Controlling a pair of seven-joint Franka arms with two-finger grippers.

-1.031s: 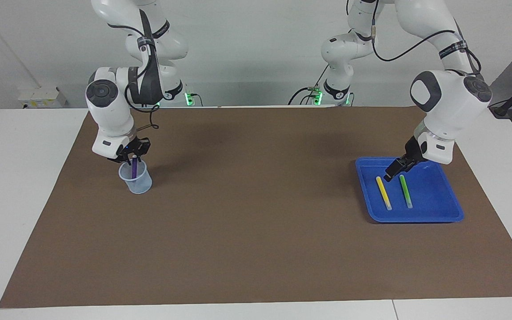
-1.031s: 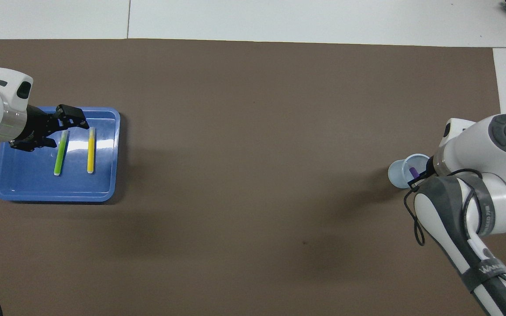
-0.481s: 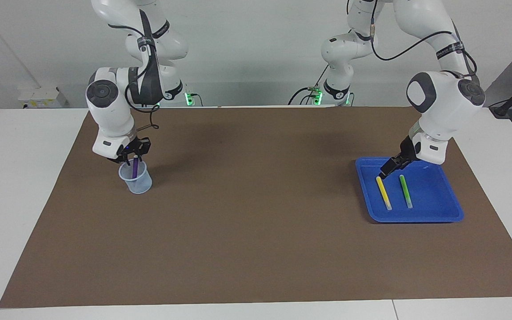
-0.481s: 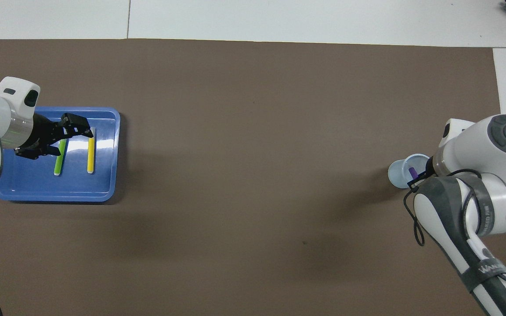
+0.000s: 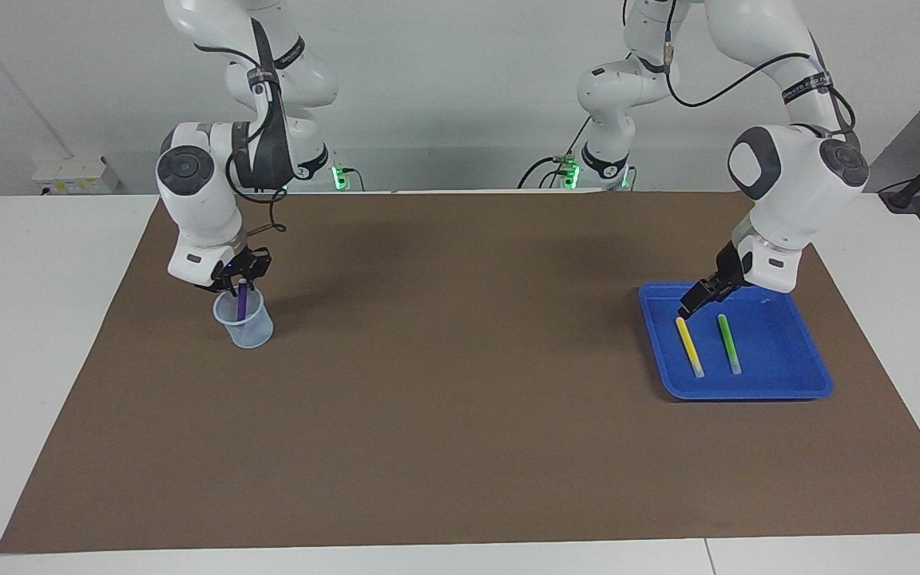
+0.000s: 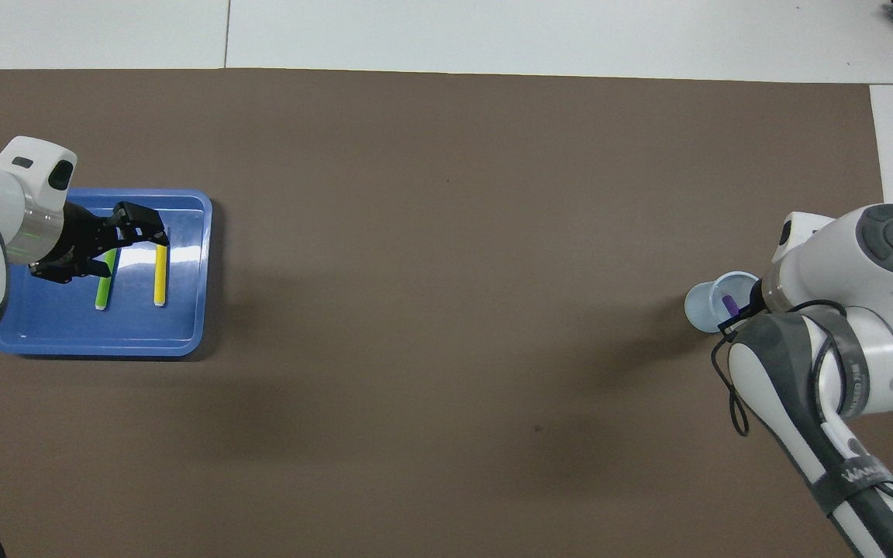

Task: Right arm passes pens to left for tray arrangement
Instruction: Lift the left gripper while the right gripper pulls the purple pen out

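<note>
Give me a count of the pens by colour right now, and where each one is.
Yellow pen: 1, lying in the blue tray
Green pen: 1, lying in the tray beside the yellow one
Purple pen: 1, standing in the pale cup, under the right claw
Total: 3 pens

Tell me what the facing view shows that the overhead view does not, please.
Only the facing view shows both arms' bases, the wall, and the right pincer at the top of the purple pen in the cup. Both views show the left pincer open over the tray. Both show the yellow pen and green pen lying in the tray.
</note>
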